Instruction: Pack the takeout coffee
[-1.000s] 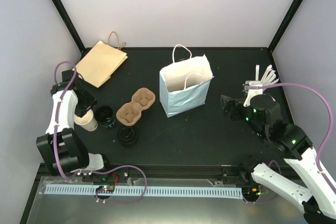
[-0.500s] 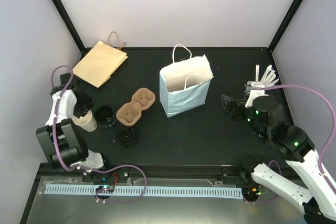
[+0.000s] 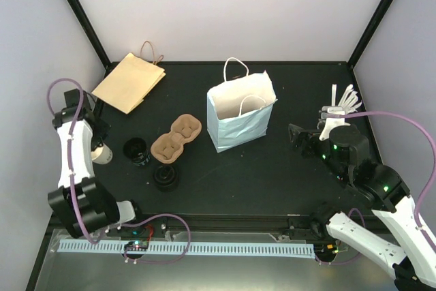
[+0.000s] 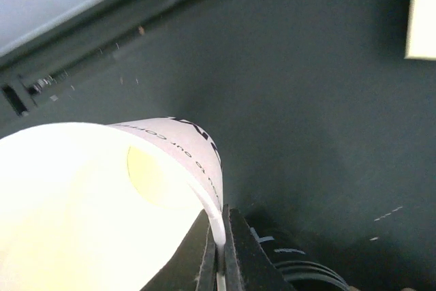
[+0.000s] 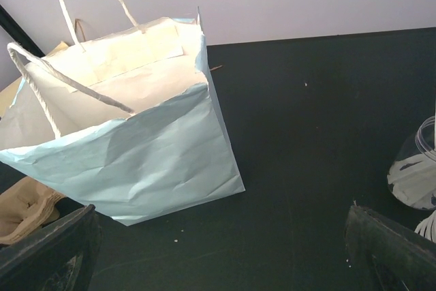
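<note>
The left gripper is closed on the rim of the white paper cup, its wall between the jaws, at the left edge of the table. The right gripper stands wide open.

Top view: the white cup at the desk's left side is mostly tucked behind the left arm. On the left wrist cam it's blurry, blown-out and runs off the lower left. On the right wrist cam the clear jar is cut off by the right edge.
</note>
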Robot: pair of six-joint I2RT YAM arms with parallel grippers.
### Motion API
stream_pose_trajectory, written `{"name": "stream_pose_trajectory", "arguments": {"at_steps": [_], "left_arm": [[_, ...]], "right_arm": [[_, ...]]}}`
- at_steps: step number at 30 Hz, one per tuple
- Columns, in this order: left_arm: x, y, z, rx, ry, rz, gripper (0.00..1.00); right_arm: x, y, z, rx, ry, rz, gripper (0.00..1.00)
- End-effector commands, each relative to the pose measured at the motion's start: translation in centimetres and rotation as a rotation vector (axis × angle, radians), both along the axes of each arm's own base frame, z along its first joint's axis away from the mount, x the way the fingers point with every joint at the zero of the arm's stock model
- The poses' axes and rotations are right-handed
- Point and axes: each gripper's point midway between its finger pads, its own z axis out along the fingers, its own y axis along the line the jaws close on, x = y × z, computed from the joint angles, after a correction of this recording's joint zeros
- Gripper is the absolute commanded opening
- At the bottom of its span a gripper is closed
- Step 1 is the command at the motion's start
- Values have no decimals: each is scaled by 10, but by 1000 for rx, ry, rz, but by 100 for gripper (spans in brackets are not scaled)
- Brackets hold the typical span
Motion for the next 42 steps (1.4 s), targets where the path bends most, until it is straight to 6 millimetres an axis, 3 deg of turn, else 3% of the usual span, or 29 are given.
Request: {"name": "stream_pose_trajectory", "arguments": {"at_steps": [1,5,10,14,18,21,28,33,42], "left_arm": [[-9,7,70,118,-122,15,2],[-3,-14,114,148,-313,-72,2],[3,-60,178,204,-597,-252,1],[8,-100,200,167,-664,-392,2],[14,-149,197,77,-652,-571,1],[6,-173,198,64,-619,-678,2],[-33,-240,169,-53,-493,-1032,1],[-61,-284,149,-19,-418,-1286,2],[-103,-344,127,68,-322,-1621,2]], "right_arm": [[-1,-3,6,0,-16,-4,100],[-1,-1,5,3,-10,2,100],[-1,-2,4,-1,-6,0,100],[-2,-3,3,-8,-4,-3,100],[-1,-4,5,-5,-6,-9,100],[-1,-5,5,-4,-6,-14,100],[0,-6,1,-16,-9,-21,100],[3,0,-5,-18,-10,-2,100],[12,4,-52,-49,171,-71,100]]}}
